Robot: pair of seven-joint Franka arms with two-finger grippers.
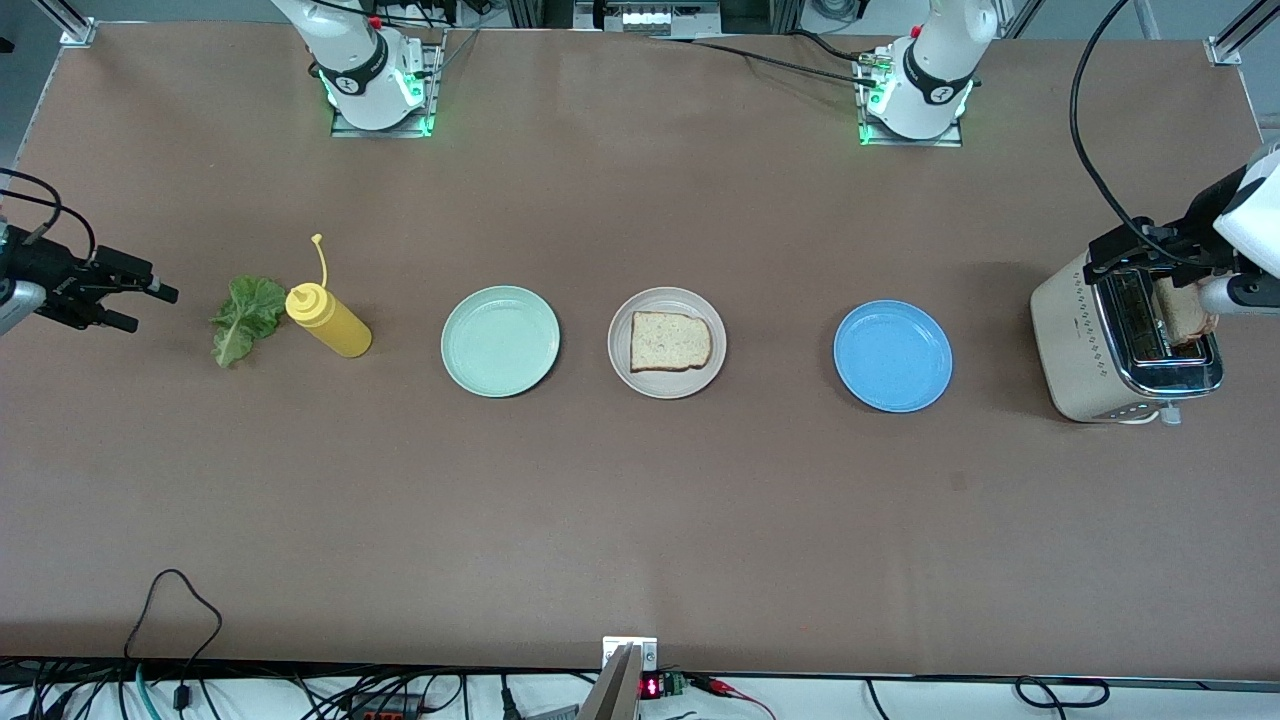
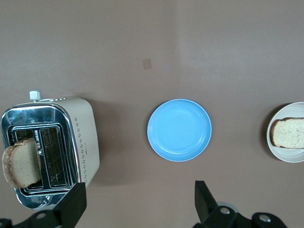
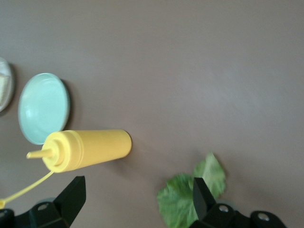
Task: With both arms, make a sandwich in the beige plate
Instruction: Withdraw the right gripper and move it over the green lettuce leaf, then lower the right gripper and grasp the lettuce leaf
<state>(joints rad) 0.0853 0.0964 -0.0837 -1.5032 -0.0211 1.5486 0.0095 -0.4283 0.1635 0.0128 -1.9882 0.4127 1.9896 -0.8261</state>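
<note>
Wide brown surface (image 1: 640,500), seen from above, with two white robot arms mounted along its edge farthest from the front camera.

Left arm (image 1: 1255,215) reaching over the toaster, jaws spread wide above its top, gripping nothing. Right arm (image 1: 45,270) hanging over the surface at its own end, just beside the lettuce, jaws likewise spread wide and empty.

Cream and chrome toaster (image 1: 1075,340) (image 2: 85,137) at the left arm's end of the surface, two slots facing up.

Three round plates of the same size in a row across the middle, well apart from one another. Blue plate (image 1: 893,356) (image 2: 179,129) nearest the toaster, bare. Beige plate (image 1: 620,345) (image 2: 273,142) in the middle of the row. Mint green plate (image 1: 500,341) (image 3: 42,107) toward the right arm's end, bare.

Yellow squeeze bottle (image 1: 330,320) (image 3: 90,149) between the mint green plate and the lettuce, thin open cap strap curling from the nozzle.

First bread slice (image 1: 670,341) (image 2: 289,133), pale with a brown crust, lying flat on the beige plate. Second bread slice (image 1: 1185,315) (image 2: 21,161) standing upright in one toaster slot, upper half poking out.

Ruffled green lettuce leaf (image 1: 243,318) (image 3: 183,199) flat on the surface, just beside the bottle, toward the right arm's end.
</note>
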